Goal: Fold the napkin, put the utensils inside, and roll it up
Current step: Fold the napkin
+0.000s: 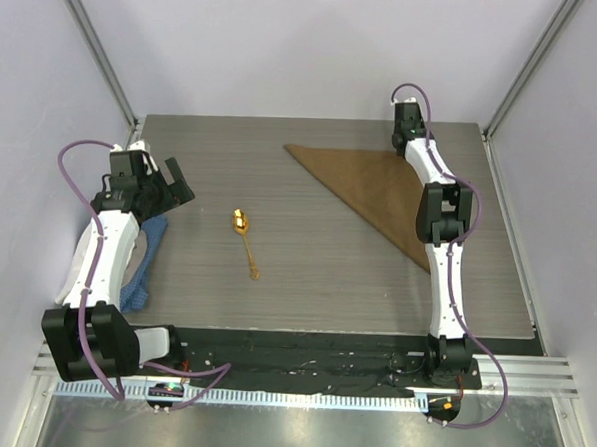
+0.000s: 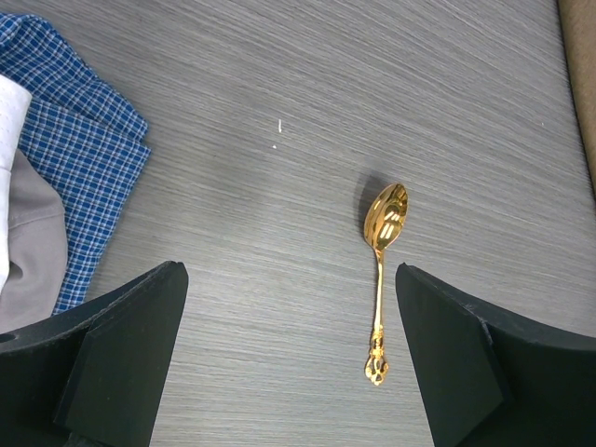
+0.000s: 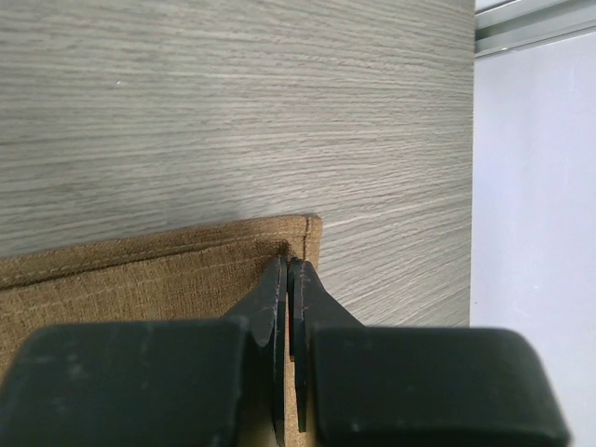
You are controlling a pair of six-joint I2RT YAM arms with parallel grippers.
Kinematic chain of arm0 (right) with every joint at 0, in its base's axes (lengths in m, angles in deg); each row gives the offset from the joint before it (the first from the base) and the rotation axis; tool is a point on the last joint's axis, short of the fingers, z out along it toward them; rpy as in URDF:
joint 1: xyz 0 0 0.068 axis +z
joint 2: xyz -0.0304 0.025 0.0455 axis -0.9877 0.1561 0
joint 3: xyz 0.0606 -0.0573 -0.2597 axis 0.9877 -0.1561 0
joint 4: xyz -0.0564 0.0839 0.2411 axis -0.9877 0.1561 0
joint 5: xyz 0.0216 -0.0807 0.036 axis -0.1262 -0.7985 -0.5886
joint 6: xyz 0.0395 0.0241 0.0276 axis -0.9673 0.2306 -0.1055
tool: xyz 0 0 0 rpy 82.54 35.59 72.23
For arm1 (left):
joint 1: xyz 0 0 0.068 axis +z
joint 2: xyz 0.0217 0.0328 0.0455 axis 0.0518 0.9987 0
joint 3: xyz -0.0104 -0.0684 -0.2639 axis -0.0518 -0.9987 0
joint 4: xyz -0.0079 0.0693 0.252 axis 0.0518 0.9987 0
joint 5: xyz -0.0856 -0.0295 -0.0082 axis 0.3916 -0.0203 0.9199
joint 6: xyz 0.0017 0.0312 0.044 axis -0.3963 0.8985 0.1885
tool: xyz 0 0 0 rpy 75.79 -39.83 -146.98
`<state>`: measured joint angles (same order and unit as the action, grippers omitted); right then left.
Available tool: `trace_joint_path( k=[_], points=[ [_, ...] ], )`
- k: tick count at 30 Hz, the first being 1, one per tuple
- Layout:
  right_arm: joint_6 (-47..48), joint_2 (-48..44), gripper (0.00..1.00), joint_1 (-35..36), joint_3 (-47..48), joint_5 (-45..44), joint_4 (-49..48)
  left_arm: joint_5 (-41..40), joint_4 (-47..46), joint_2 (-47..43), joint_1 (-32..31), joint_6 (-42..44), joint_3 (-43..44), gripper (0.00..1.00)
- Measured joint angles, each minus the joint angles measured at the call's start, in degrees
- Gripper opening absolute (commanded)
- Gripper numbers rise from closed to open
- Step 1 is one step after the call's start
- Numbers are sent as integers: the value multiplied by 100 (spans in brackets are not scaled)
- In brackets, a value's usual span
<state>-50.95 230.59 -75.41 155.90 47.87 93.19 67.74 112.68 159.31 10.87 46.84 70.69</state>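
The tan-brown napkin (image 1: pixel 366 182) lies folded into a triangle at the back right of the table. My right gripper (image 1: pixel 407 139) is at its far right corner, and in the right wrist view the gripper (image 3: pixel 288 264) is shut with its tips pinching the napkin (image 3: pixel 140 270) just inside that corner. The gold spoon (image 1: pixel 244 239) lies bare on the table left of centre, bowl toward the back. My left gripper (image 1: pixel 170 182) hovers at the left, open and empty. In the left wrist view the spoon (image 2: pixel 382 270) lies ahead of the gripper (image 2: pixel 289 275), close to the right finger.
A blue checked cloth (image 1: pixel 149 246) lies bunched at the table's left edge under my left arm. The left wrist view shows it (image 2: pixel 74 140) with white cloth (image 2: pixel 7 121) and grey cloth (image 2: pixel 28 233) beside it. The napkin's edge (image 2: pixel 582 74) shows at that view's upper right.
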Motion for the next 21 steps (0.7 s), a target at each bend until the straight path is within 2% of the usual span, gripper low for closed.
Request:
trace_joint_path(
  k=[9,12,14,16,18,21],
  points=[
    [116,0,5,0,11,-151,-197,2,0,0,0,48,0,100],
    [127,0,20,0,11,-236,-227,4,0,0,0,59,0,100],
    [142,0,42,0,11,-313,-234,4,2,0,0,63,0,100],
    [136,0,56,0,11,-398,-249,9,2,0,0,63,0,100],
    [114,0,65,-7,11,-435,-256,22,2,0,0,63,0,100],
    [85,-4,71,-11,7,-385,-267,46,2,0,0,63,0,100]
  ],
)
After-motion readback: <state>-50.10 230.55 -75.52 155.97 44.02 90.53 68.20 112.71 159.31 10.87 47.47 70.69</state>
